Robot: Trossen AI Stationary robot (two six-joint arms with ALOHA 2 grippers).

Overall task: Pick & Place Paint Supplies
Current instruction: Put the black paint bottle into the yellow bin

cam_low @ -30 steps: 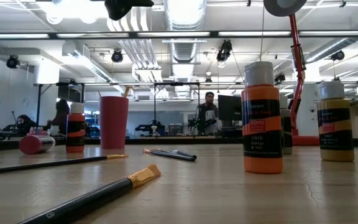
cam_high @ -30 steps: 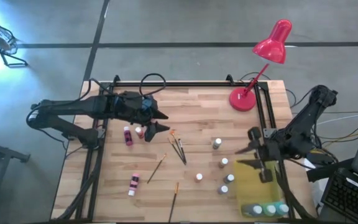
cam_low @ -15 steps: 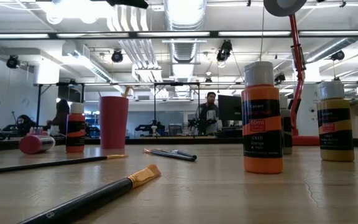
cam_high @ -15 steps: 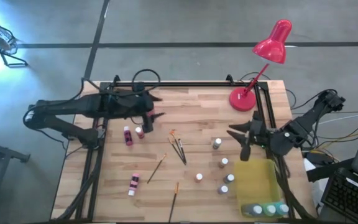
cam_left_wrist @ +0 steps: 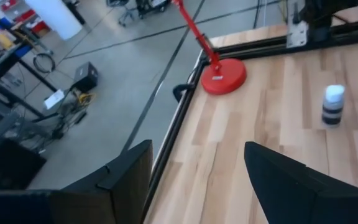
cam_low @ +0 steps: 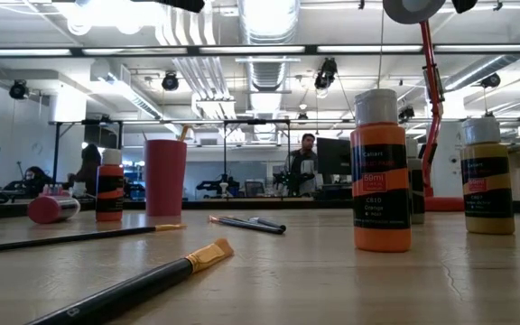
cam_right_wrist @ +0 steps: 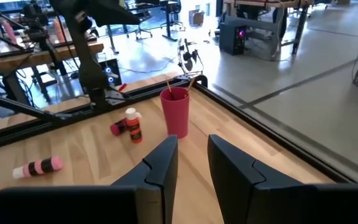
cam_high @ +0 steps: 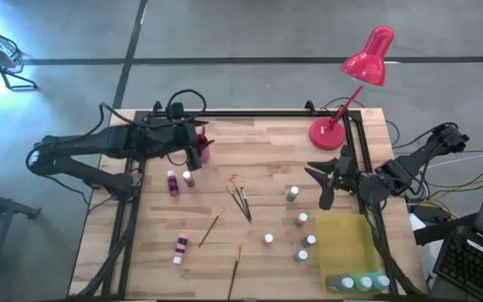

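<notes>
Hazard assessment: right gripper (cam_right_wrist: 192, 142) hangs over the worktop's right side near the lamp base (cam_high: 327, 132), jaws narrowed to a slim gap, holding nothing. Upright paint bottles (cam_high: 302, 220) stand beside the yellow tray (cam_high: 350, 243). A careless low pass could topple them and send them rolling toward the near edge. Left gripper (cam_left_wrist: 197, 149) sits by the far-left corner, jaws wide and empty, close to the red cup (cam_right_wrist: 176, 112), which it may knock. Paintbrushes (cam_high: 240, 198) lie flat mid-worktop, so a pinch would likely slip.
</notes>
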